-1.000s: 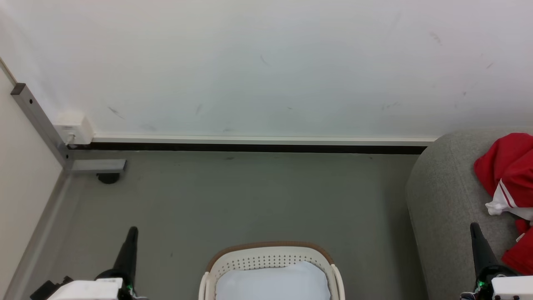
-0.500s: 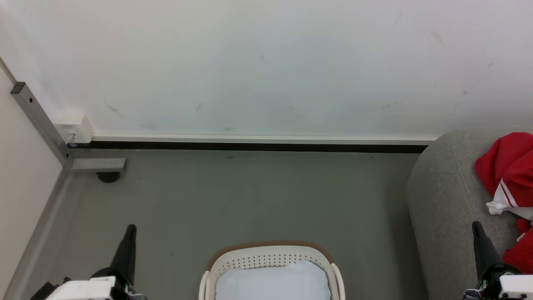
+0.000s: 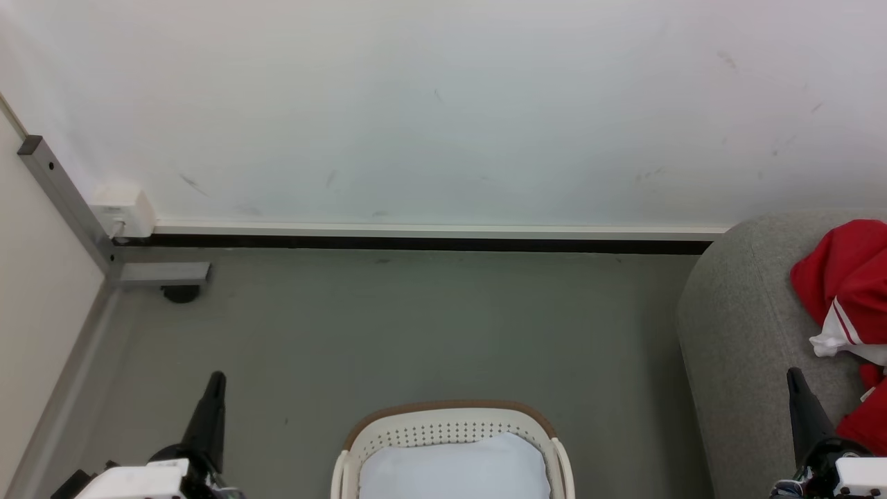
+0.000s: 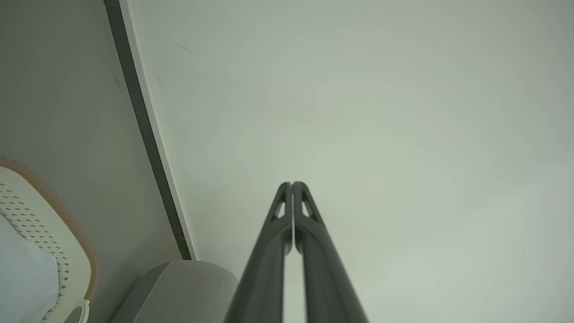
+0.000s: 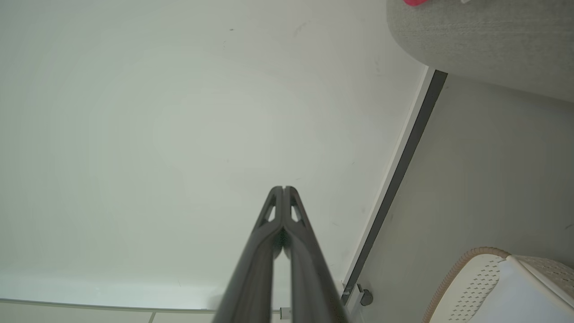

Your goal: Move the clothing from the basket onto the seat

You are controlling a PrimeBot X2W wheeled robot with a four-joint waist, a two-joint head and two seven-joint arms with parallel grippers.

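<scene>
A: Where is the clothing [image 3: 842,277] found?
B: On the seat [image 3: 741,326], right of the basket [image 3: 450,424], in which a cushion [image 3: 454,468] is seen.
A: The jaws?
B: Clenched empty on left gripper [image 3: 217,378] and right gripper [image 3: 794,375], flanking the basket.

No text, label, brand, number or sign is legible. The basket [image 3: 443,433] at 6 o'clock and the clothing [image 3: 842,267] at 3 o'clock carry none.
</scene>
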